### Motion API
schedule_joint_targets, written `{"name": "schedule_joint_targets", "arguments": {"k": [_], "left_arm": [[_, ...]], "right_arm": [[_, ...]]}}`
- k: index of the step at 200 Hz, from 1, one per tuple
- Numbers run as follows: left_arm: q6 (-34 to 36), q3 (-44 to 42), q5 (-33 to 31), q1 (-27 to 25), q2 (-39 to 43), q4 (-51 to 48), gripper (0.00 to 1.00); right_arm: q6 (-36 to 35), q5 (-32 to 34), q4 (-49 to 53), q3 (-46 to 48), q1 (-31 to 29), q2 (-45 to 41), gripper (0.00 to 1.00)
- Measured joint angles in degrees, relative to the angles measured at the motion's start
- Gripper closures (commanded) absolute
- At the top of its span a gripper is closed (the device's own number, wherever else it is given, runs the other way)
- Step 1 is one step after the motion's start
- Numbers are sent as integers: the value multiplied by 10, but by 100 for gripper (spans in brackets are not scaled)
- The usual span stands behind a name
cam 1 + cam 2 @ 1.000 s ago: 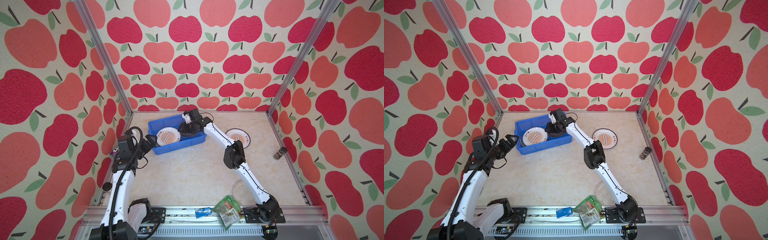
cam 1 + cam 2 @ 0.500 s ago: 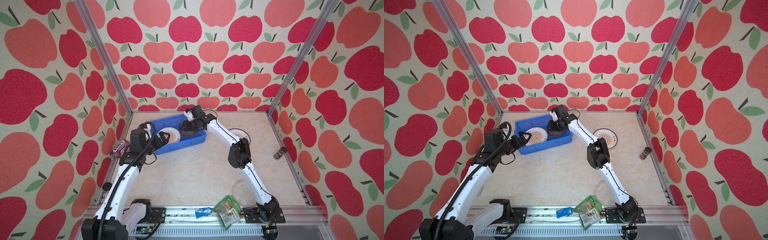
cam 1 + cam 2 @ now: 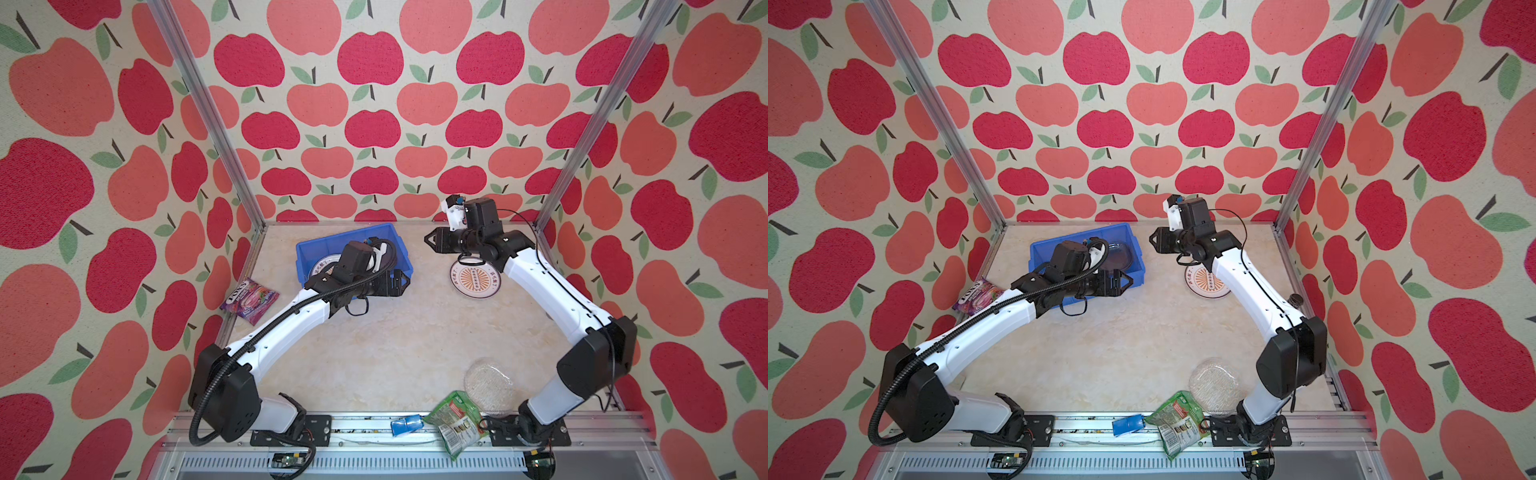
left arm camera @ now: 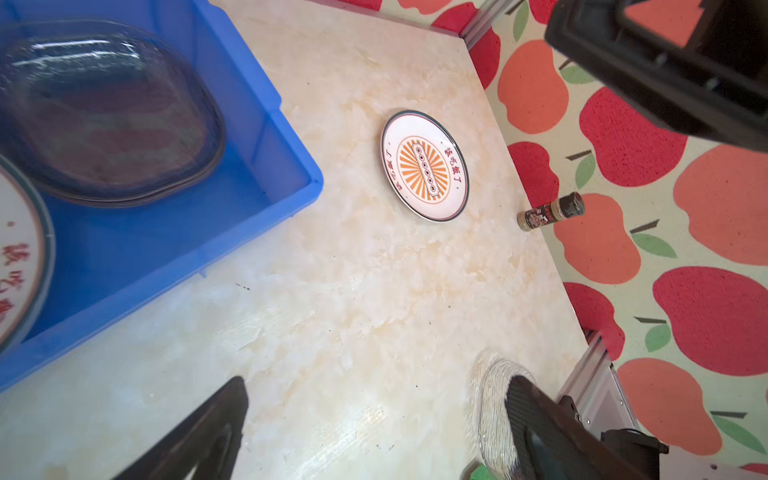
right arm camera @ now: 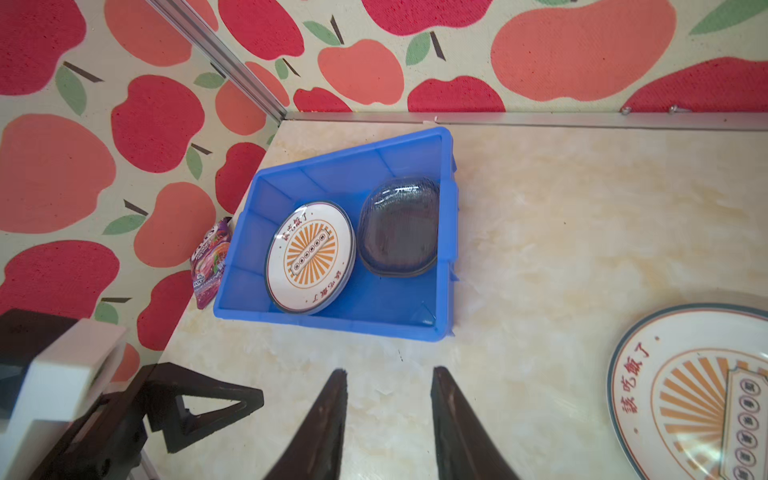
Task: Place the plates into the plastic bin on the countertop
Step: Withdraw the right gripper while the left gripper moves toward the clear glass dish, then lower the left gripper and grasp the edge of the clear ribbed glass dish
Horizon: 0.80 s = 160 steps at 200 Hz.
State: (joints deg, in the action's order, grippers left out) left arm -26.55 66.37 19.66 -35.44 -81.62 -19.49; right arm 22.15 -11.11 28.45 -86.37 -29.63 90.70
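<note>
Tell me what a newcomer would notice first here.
The loud red-and-orange apple-print walls surround everything. Against them, the bright blue plastic bin at the back left of the countertop stands out, holding a stack of sunburst plates beside smoky glass plates. One more sunburst plate lies on the countertop to the bin's right, and a clear textured glass plate sits near the front right.

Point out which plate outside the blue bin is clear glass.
The glass plate at the front, beside the green snack bag. The other loose one, the round plate, is white with an orange sunburst.
</note>
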Motion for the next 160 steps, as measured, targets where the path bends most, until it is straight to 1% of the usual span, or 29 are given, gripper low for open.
{"name": "schedule_joint_targets", "arguments": {"k": [23, 44, 81, 101, 106, 134, 151, 160], "left_arm": [[8, 11, 32, -32, -38, -1, 1], [23, 43, 51, -71, -92, -3, 1], [52, 102, 84, -146, -191, -13, 1], [68, 157, 100, -180, -256, -34, 8], [72, 172, 105, -188, -271, -42, 8], [93, 248, 137, -221, -351, -81, 15], [102, 271, 148, -236, -384, -103, 26], [103, 282, 149, -240, -398, -116, 29]], "right_arm": [[5, 12, 0, 110, 12, -66, 62], [13, 24, 5, 205, 35, -153, 61], [24, 27, 24, 326, 112, -317, 60], [24, 16, 42, 367, 159, -368, 60], [24, 11, 47, 376, 171, -377, 60], [24, -23, 60, 400, 222, -399, 60], [24, -45, 60, 413, 247, -407, 60], [24, -56, 60, 419, 259, -410, 60]]}}
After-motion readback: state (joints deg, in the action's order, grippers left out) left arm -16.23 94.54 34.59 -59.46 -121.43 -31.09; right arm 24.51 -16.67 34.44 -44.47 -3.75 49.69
